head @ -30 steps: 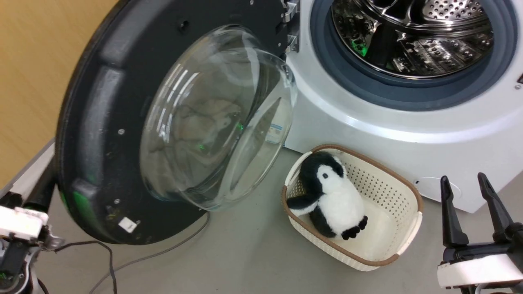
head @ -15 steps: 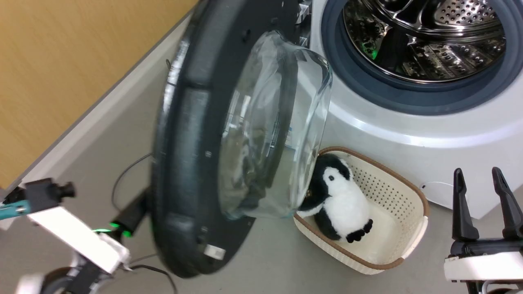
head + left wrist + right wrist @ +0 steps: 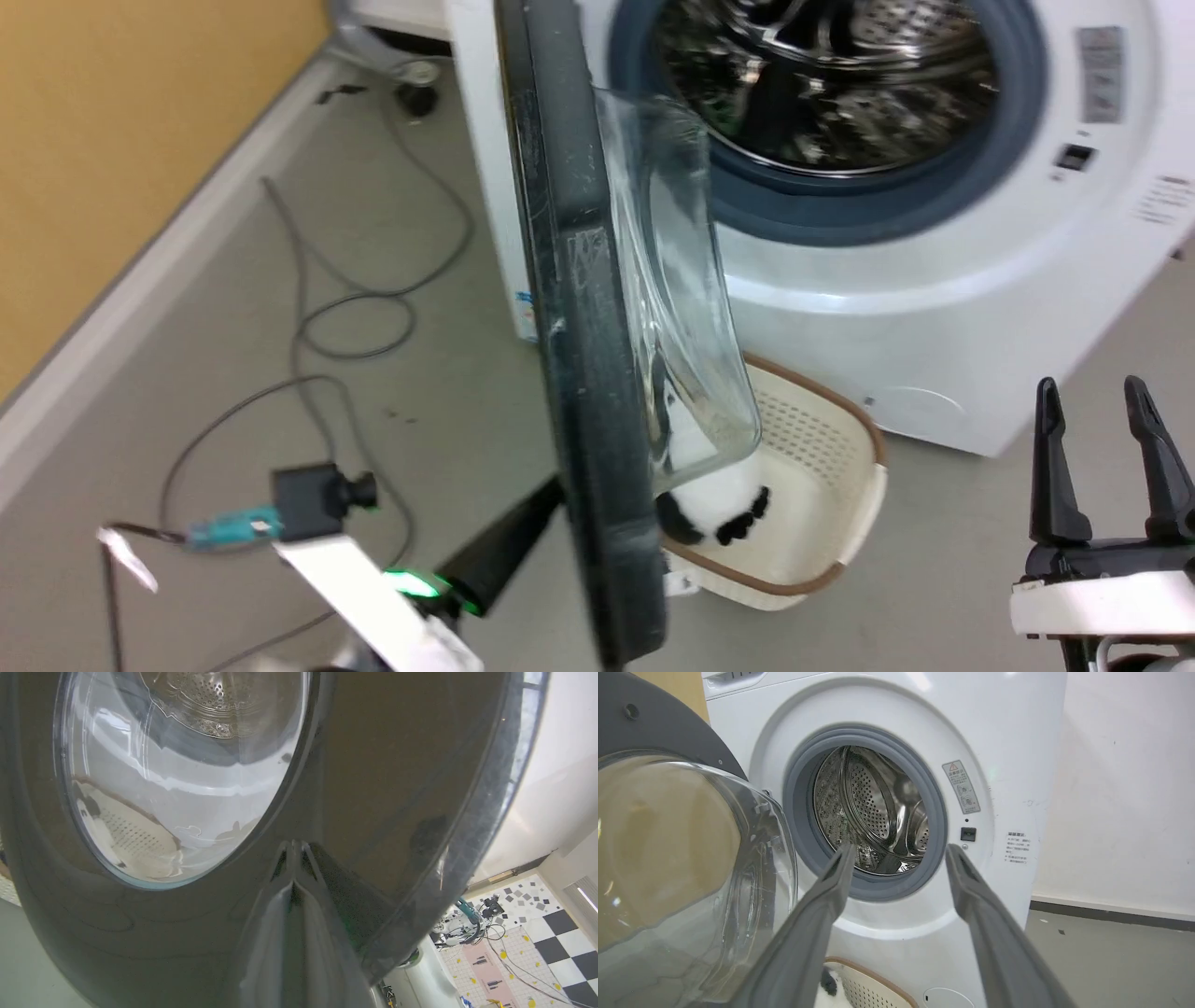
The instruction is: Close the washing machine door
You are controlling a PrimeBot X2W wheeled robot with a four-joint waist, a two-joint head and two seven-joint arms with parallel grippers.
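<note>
Left gripper (image 3: 294,848) jaws together, right gripper (image 3: 1089,385) apart.

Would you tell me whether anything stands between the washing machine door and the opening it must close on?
Nothing sits in the opening of the washing machine. On the floor, a cream basket holding a plush penguin lies beneath the swing of the washing machine door; whether the door's lower rim clears the basket is unclear.
</note>
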